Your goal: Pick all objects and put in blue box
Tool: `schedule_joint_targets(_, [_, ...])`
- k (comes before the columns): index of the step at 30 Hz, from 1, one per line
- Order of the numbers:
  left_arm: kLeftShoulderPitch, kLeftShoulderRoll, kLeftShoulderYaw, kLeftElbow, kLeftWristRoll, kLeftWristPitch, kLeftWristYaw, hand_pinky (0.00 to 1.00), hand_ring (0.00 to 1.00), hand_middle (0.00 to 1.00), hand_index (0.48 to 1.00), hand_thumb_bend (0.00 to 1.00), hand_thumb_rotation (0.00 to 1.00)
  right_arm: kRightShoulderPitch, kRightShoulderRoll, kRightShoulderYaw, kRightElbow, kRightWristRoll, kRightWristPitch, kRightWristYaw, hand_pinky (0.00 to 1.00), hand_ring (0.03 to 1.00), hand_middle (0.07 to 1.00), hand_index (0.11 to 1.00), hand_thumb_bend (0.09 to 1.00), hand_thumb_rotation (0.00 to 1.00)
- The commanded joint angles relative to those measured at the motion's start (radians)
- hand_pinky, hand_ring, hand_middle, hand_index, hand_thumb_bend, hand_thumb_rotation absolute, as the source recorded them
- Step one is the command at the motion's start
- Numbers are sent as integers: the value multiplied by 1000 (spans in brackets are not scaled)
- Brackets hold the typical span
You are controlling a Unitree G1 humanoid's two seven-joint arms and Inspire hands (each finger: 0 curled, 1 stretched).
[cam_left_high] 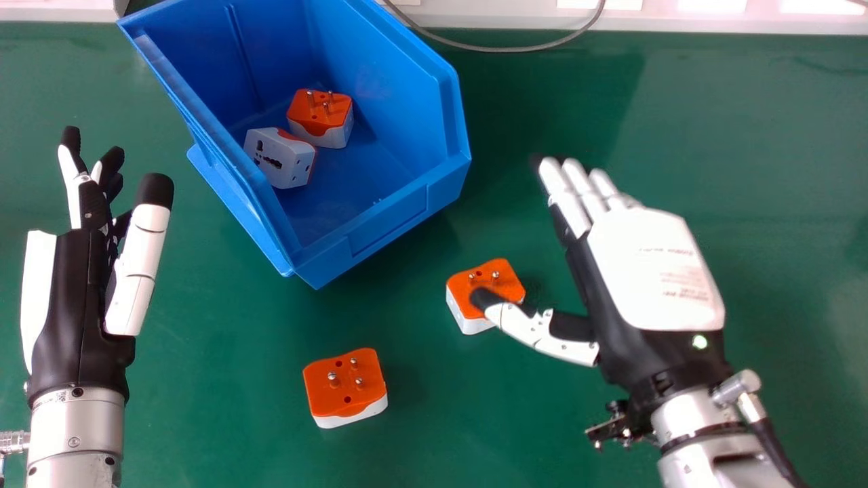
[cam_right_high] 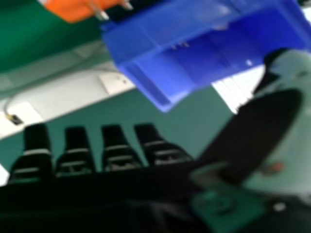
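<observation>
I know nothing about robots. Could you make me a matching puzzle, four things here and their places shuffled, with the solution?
1. Left hand
2. Right hand
3. White-faced travel adapter
4. Grey cable

A. Inside the blue box
B. At the far edge of the table
C. Its thumb at an orange-topped adapter
D. Open, left of the box

Pairs: 1-D, 2-C, 3-A, 4-B

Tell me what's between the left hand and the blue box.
Just bare green table between the left hand and blue box, in the head view.
</observation>
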Motion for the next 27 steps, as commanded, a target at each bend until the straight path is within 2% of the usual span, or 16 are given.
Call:
schedule_joint_targets(1, [0, 11, 5, -25, 6, -9, 5, 888, 970, 973, 970, 715, 1000, -10, 10, 9, 27, -19, -5, -7, 822, 906, 925, 916, 436, 712])
schedule_joint_targets(6, [-2, 14, 5, -18, 7, -14, 5, 888, 970, 973, 970, 728, 1000, -38, 20, 30, 93, -38, 14, 31, 809, 901, 922, 914, 450, 716])
schedule_joint_targets(10, [1, 14, 7, -23, 7, -15, 5, 888, 971, 973, 970, 735, 1000, -64, 26, 37, 123, -39, 17, 65, 793, 891, 919, 912, 459, 728])
schedule_joint_targets(20, [0, 16, 7, -24, 9, -13, 6, 888, 971, 973, 969, 737, 1000, -168, 19, 44, 283, -20, -11, 70, 773, 867, 901, 892, 470, 748])
schedule_joint_targets(27, [-4, 18, 9, -24, 7, -9, 5, 887, 966, 972, 969, 737, 1000, -227, 13, 45, 346, -5, -5, 87, 770, 864, 897, 890, 469, 740])
